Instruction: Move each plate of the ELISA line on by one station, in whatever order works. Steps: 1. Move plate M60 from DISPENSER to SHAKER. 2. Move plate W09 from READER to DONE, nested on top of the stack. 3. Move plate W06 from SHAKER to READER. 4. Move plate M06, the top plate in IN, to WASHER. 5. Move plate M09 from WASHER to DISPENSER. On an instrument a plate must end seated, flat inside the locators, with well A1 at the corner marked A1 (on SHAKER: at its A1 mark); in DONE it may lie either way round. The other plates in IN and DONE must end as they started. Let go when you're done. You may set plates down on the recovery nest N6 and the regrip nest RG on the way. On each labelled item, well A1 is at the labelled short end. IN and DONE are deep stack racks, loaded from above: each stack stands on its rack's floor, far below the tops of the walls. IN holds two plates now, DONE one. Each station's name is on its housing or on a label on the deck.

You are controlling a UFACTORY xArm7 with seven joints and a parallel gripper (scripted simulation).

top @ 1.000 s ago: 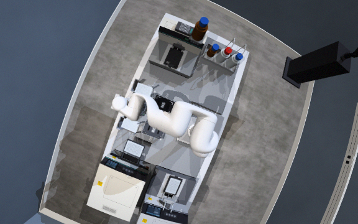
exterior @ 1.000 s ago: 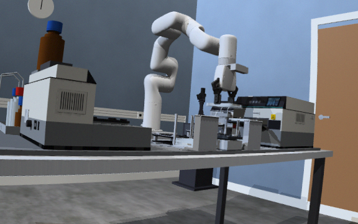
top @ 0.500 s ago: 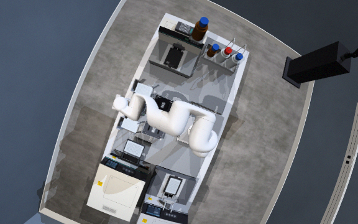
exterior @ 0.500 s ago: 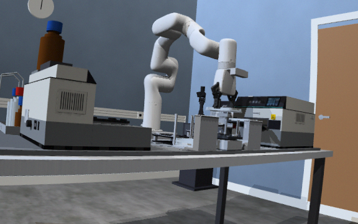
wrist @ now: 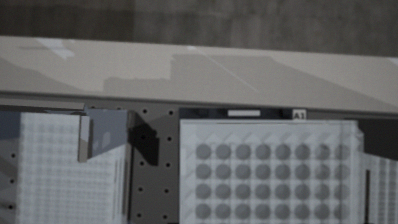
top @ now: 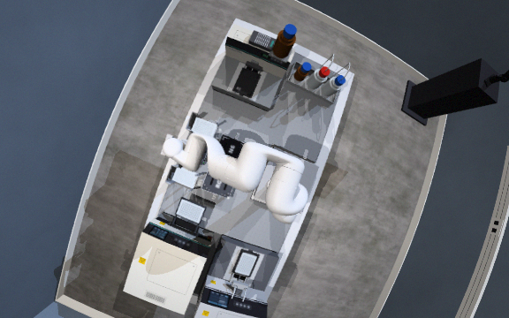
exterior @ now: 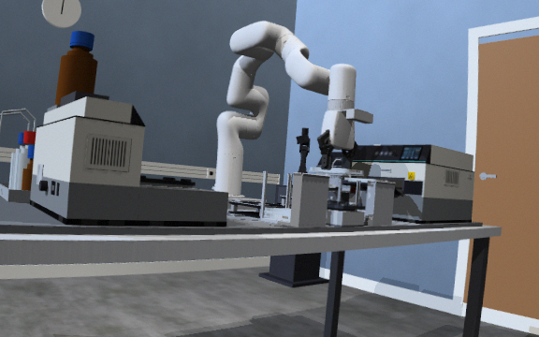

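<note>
Black gripper [exterior: 327, 159], fingers spread wide and clamped on a well plate [wrist: 270, 170] directly beneath. Plate's short end faces the table's [wrist: 200, 75] near long edge, long axis running across the table. A1 mark [wrist: 298, 115] lies just past that end. Stack rack [exterior: 309, 198] stands beside.

Arm [exterior: 269, 47]: arched high, wrist [exterior: 342, 100] pointing down. Gripper [exterior: 327, 156]: lowered, fingers wide, clamped on a plate [wrist: 270, 170].
</note>
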